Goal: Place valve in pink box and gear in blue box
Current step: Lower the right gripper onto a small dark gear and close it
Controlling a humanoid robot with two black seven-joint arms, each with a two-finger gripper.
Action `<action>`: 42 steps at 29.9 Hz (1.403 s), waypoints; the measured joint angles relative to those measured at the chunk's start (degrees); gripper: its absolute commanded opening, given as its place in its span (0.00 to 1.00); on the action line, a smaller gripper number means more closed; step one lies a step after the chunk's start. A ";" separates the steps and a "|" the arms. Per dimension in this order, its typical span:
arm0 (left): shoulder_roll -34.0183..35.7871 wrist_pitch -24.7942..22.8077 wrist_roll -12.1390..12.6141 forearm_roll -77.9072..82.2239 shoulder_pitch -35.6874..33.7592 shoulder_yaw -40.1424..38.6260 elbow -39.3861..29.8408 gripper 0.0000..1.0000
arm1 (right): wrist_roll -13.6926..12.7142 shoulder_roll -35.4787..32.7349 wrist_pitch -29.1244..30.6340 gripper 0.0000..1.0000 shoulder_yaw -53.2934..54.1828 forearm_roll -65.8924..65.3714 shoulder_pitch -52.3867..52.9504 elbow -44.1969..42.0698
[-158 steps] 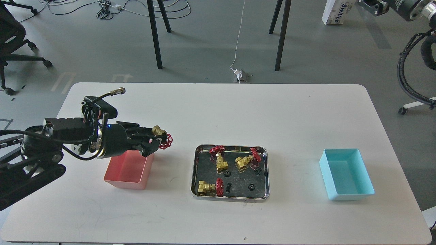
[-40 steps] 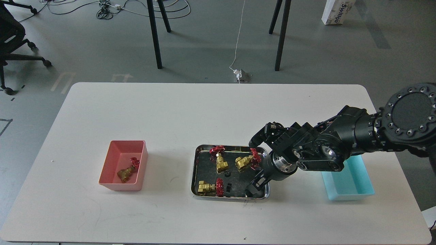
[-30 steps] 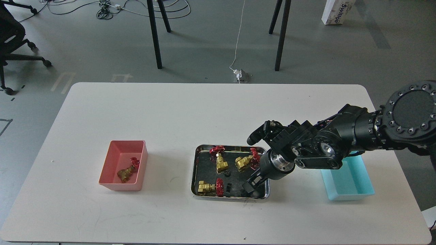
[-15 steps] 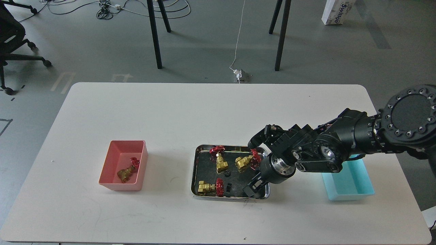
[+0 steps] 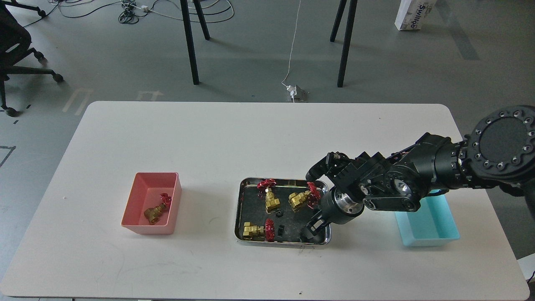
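Lying in pink box [image 5: 136,200]: valve [image 5: 155,210]

The right arm [image 5: 418,184] covers the blue box's [image 5: 434,228] far-left corner and the steel tray's [image 5: 250,184] right rim; its dark fingers [image 5: 311,230] blur together, any gear there hidden.

You're looking at a robotics lab | grey floor [image 5: 259,50] strewn with cables [image 5: 133,10] | office chair [image 5: 16,46] | white worktable [image 5: 234,138] | robot arm [image 5: 422,179].
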 measured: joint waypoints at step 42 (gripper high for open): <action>2.47 -0.42 0.26 -2.54 -2.50 0.06 0.76 1.00 | 1.32 0.00 -0.70 0.29 0.17 0.33 -2.20 -1.69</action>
